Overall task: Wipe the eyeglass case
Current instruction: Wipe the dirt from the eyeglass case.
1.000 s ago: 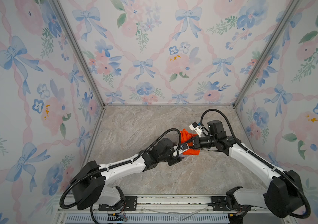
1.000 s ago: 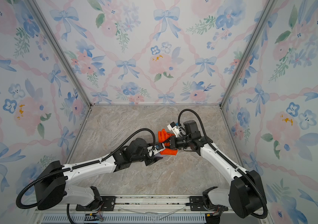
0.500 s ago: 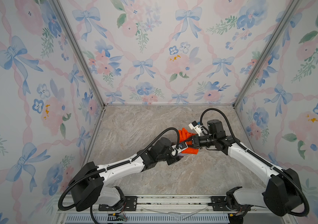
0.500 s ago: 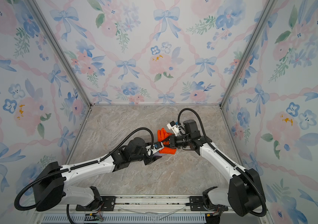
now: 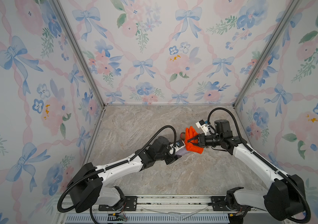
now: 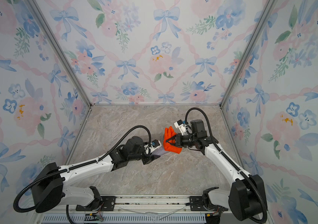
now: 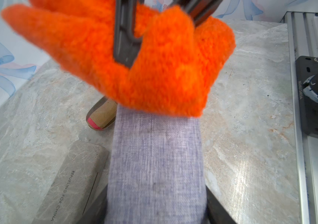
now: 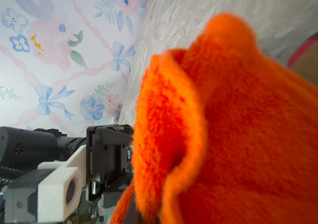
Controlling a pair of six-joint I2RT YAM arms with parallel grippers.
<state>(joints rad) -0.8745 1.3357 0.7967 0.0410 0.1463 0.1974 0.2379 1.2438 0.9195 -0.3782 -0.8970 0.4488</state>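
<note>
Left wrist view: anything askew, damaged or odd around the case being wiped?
Nothing stands out. The left gripper holds the grey fabric case; the right gripper holds the orange cloth against its far end. A stone-print case and a plaid case lie undamaged beside it.

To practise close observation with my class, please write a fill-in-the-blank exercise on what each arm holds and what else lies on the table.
1. The right gripper is shut on a fluffy ____ cloth.
2. The grey eyeglass case is held by the robot's ____ arm.
3. The marbled case beside it reads REFUELING FOR ____.
Missing words: orange; left; CHINA.
</note>
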